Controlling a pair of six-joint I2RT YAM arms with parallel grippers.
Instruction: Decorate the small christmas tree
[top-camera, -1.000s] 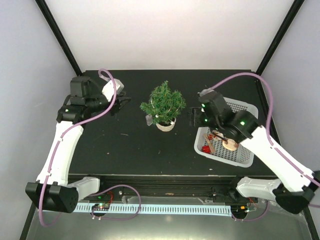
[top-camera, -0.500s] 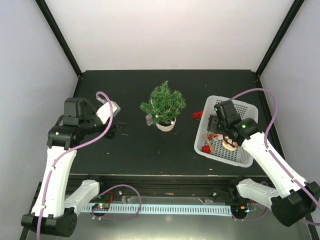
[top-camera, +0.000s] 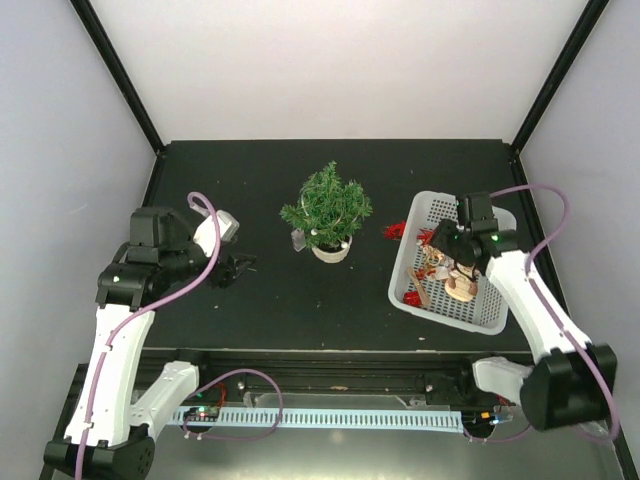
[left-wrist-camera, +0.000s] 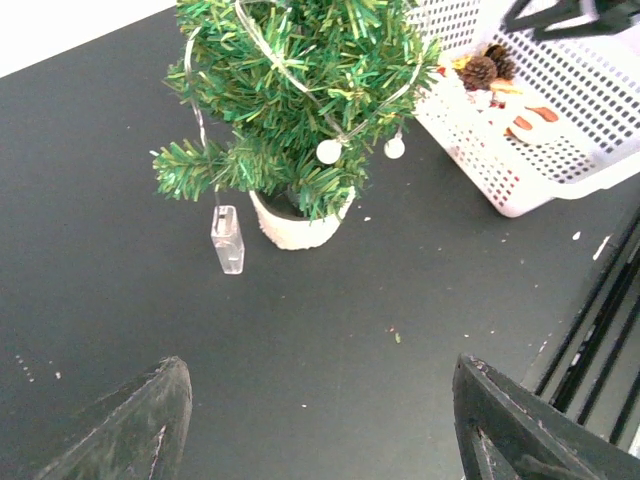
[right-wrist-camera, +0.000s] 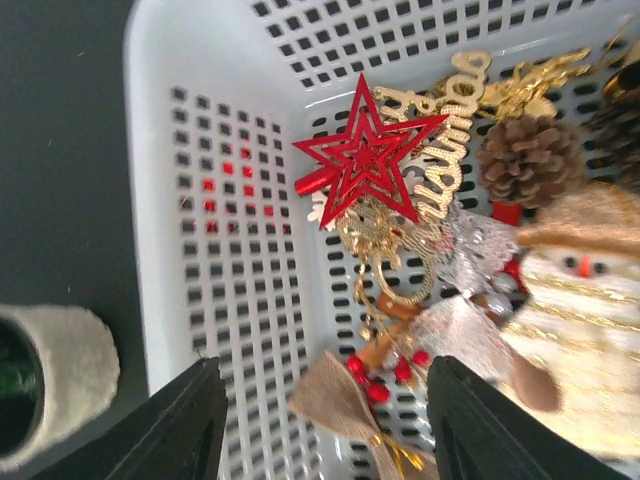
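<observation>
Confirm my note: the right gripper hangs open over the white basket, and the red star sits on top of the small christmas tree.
Not quite. The red star is not on the small christmas tree; it lies in the white basket, on the other ornaments, as the right wrist view shows. The right gripper does hang open over the basket.

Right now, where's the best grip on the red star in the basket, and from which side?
The red star lies on top of the gold ornaments, unburied. Probably pinch its short red stem, which pokes clear toward the basket wall, with the right end effector coming straight down; the thin points look awkward.
</observation>
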